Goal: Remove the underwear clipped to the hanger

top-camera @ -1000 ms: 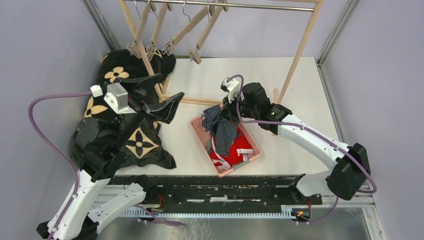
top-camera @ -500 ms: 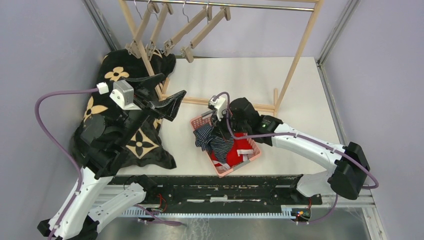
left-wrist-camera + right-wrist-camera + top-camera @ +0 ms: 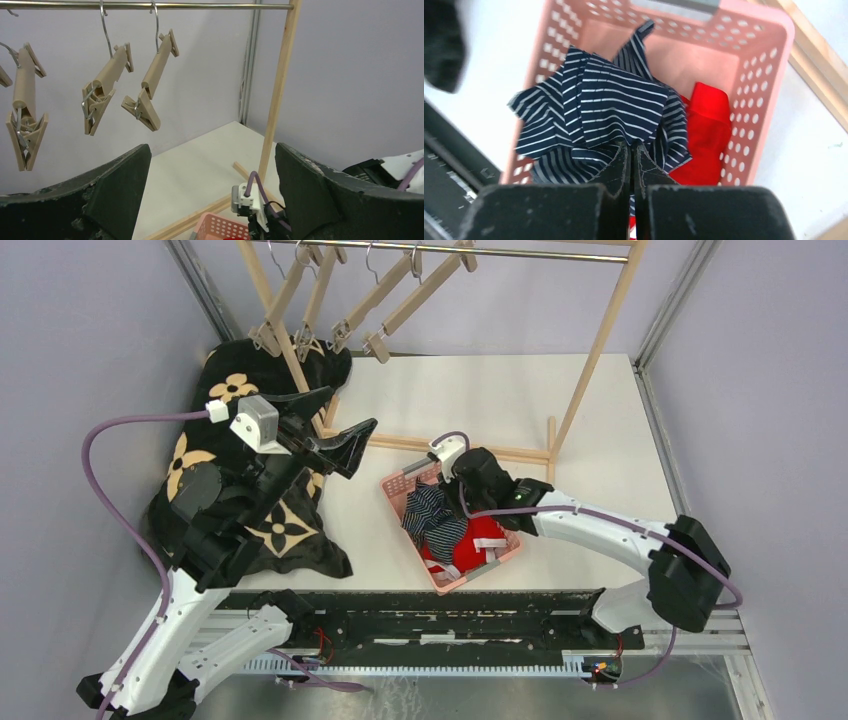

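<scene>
Dark blue striped boxers [image 3: 614,95] lie bunched in the pink basket [image 3: 769,75], with my right gripper [image 3: 630,145] shut on a fold of them. Red briefs [image 3: 704,130] sit under them in the basket. From above, the right gripper [image 3: 447,506] is low over the basket's [image 3: 398,490] far corner, with the boxers [image 3: 432,522] and the red briefs [image 3: 470,552] below it. Wooden clip hangers [image 3: 155,65] hang bare from the rail [image 3: 200,6]. My left gripper [image 3: 212,150] stands open in the air with nothing in it, over the blanket's edge [image 3: 350,408].
A black blanket with tan flowers [image 3: 275,530] covers the table's left side under the left arm. The wooden rack's base bar [image 3: 400,443] lies just behind the basket, with its right post [image 3: 600,340] rising toward the rail. Walls close off the left, right and back.
My right gripper has come down and toward the near side, carrying the blue boxers from above the basket into it. The hangers have swung a little. The left gripper drifted slightly right.
</scene>
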